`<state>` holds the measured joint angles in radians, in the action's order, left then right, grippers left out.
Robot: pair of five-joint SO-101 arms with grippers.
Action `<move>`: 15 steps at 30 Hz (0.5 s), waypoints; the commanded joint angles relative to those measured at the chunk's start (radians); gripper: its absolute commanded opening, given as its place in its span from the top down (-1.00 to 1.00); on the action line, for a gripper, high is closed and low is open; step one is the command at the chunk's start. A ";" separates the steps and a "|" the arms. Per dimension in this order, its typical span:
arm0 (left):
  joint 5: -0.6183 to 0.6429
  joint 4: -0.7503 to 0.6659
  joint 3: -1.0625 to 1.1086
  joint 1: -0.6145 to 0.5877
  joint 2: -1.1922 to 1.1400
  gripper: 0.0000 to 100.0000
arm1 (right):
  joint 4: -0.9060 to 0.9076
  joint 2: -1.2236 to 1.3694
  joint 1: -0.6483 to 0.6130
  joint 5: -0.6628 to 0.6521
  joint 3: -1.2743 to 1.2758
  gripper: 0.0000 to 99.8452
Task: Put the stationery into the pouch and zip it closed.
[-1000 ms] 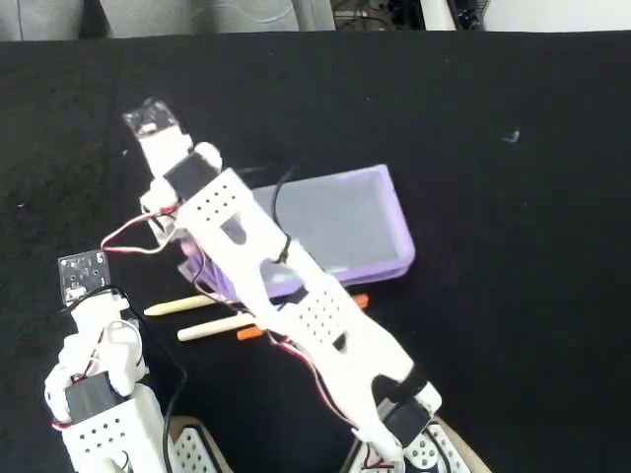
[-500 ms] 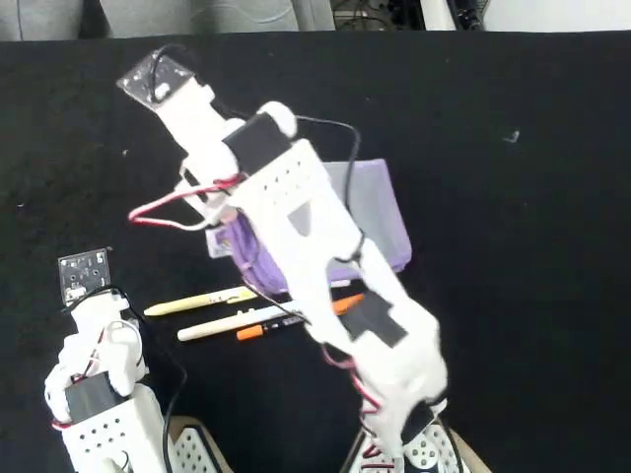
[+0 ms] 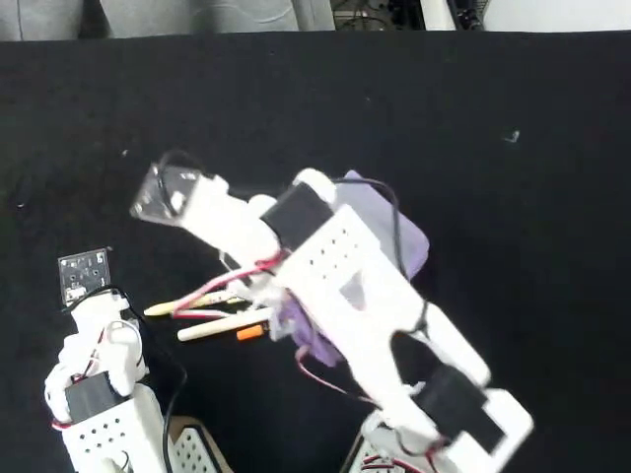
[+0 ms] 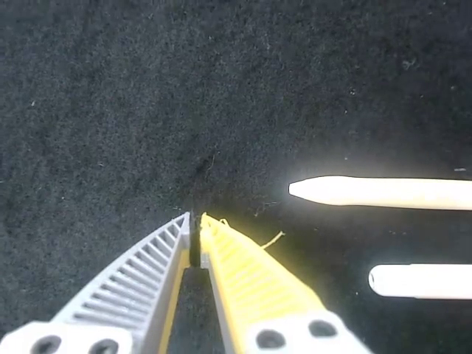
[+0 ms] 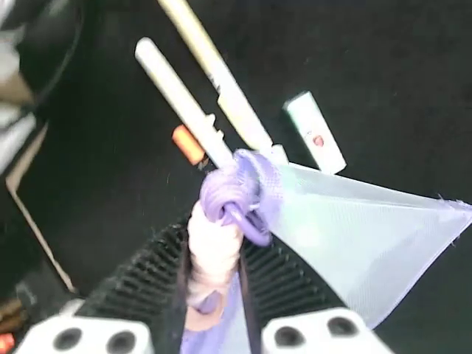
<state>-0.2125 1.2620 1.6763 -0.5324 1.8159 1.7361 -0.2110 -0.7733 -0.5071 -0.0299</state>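
Note:
In the right wrist view my right gripper (image 5: pixel 214 240) is shut on the purple corner of the pouch (image 5: pixel 354 228), whose translucent body hangs lifted off the black table. Below it lie two cream pens (image 5: pixel 193 107), an orange-tipped marker (image 5: pixel 187 144) and a small white stick (image 5: pixel 314 133). From the high view the right arm (image 3: pixel 365 305) covers most of the pouch (image 3: pixel 399 232), and the pens (image 3: pixel 212 327) lie just left of it. My left gripper (image 4: pixel 195 221) is shut and empty, low over the cloth beside the pens' tips (image 4: pixel 383 192).
A black cloth (image 3: pixel 513 246) covers the table, with open room to the right and at the back. The left arm (image 3: pixel 94 370) sits at the near left corner. Chair legs and cables show beyond the far edge.
The right arm has swung up and pulled back toward the near edge, dragging the pouch off its flat spot and lifting it. The left arm and the pens have stayed put.

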 commanded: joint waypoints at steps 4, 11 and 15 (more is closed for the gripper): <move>0.000 0.008 0.024 -0.005 0.002 0.94 | -0.041 -0.337 -0.005 -0.086 0.223 0.98; 0.000 0.008 0.024 -0.005 0.002 0.94 | -0.272 -0.671 -0.005 -0.087 0.541 0.98; 0.000 0.008 0.024 -0.005 0.002 0.94 | -0.390 -0.794 -0.005 -0.115 0.696 0.98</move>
<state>-0.2125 1.2620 1.6763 -0.5324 1.8159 1.4354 -0.9091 -0.7748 -0.5976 0.5946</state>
